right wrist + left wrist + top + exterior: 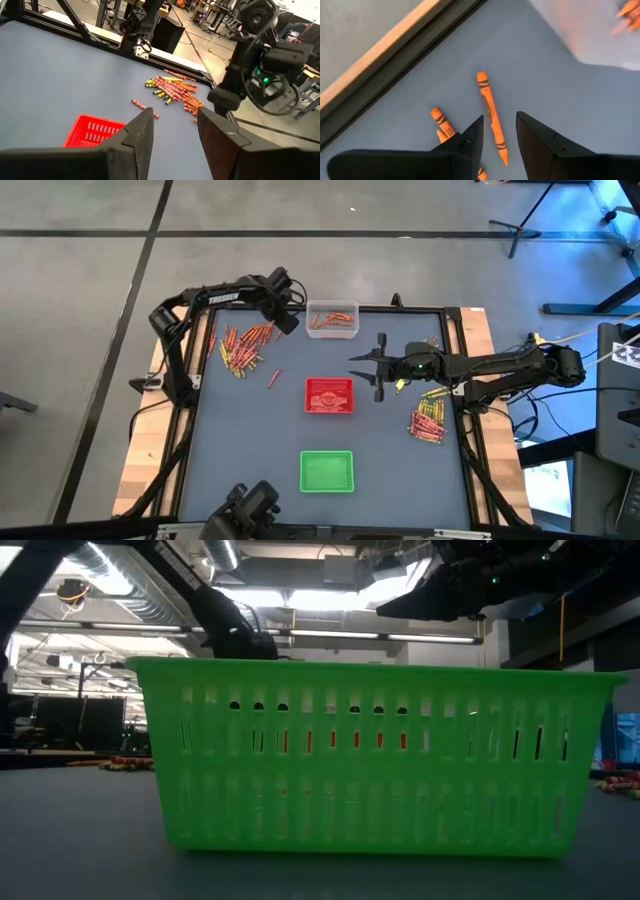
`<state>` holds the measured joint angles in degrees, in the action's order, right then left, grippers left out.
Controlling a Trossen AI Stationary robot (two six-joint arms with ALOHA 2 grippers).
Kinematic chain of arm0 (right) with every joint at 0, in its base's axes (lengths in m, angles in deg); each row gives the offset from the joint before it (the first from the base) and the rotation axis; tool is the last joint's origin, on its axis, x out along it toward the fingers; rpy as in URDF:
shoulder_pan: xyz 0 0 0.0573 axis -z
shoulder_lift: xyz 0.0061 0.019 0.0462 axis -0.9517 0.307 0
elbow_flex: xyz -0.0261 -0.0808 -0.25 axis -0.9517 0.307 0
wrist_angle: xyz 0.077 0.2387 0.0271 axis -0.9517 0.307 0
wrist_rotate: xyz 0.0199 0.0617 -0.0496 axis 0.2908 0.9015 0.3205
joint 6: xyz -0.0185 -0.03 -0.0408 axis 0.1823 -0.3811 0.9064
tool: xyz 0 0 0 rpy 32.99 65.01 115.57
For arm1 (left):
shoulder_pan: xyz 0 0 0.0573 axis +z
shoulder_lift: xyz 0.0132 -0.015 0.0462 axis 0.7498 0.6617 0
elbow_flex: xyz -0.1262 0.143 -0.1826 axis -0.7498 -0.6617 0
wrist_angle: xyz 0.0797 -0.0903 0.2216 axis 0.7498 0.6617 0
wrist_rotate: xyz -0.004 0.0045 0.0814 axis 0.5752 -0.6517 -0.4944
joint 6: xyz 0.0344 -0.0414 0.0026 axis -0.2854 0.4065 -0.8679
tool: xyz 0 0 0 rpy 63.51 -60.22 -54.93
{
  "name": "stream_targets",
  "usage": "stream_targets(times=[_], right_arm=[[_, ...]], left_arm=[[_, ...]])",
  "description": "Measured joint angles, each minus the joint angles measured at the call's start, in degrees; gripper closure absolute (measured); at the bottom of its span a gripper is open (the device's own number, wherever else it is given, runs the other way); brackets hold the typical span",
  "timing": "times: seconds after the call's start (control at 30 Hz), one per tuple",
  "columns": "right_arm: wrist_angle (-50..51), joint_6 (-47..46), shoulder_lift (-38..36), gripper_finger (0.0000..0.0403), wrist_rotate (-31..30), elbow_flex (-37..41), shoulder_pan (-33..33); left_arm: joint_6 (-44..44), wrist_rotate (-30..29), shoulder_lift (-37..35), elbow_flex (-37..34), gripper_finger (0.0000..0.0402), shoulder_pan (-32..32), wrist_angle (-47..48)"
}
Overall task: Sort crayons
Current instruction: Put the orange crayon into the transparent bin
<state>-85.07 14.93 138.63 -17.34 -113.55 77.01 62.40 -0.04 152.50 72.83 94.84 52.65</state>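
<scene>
Three trays (329,395), two crayon piles (244,346).

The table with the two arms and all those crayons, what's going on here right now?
Two robot arms are sorting crayons into trays. The left end effector hovers by the clear tray, which already holds a few orange crayons, its fingers open over an orange crayon on the table. The right end effector is open and empty beside the red tray. The left pile and right pile remain unsorted. The green tray looks empty.
</scene>
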Motion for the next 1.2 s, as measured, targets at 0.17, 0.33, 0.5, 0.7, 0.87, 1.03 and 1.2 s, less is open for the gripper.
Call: stream_targets(times=[0.17, 0.33, 0.5, 0.7, 0.87, 1.03, 1.2], right_arm=[[0.3, 0.1, 0.0, 0.0252, 0.0, 0.0, 0.0], [0.3, 0.2, 0.0, 0.0252, 0.0, 0.0, 0.0], [0.3, 0.2, 0.0, 0.0252, 0.0, 0.0, 0.0], [0.3, 0.1, 0.0, 0.0252, 0.0, 0.0, 0.0], [0.3, -0.1, 0.0, 0.0252, 0.0, 0.0, 0.0], [0.3, -0.1, 0.0, 0.0252, 0.0, 0.0, 0.0], [0.2, -0.2, 0.0, 0.0252, 0.0, 0.0, 0.0]], left_arm=[[0.1, 1.7, 3.6, 2.2, 0.0302, -0.5, 1.5], [0.1, 0.5, 6.6, 2.2, 0.0302, -1.0, 1.2], [0.0, -4.1, 7.1, 2.2, 0.0302, -0.9, 1.2], [0.0, -5.0, 7.1, 1.8, 0.0302, -0.9, 0.1], [1.4, -7.6, 7.1, 1.0, 0.0302, 0.0, -0.1], [1.4, -7.5, 7.0, 0.2, 0.0302, 0.0, -0.4], [1.3, -7.1, 7.0, 0.2, 0.0302, 0.1, -0.8]])
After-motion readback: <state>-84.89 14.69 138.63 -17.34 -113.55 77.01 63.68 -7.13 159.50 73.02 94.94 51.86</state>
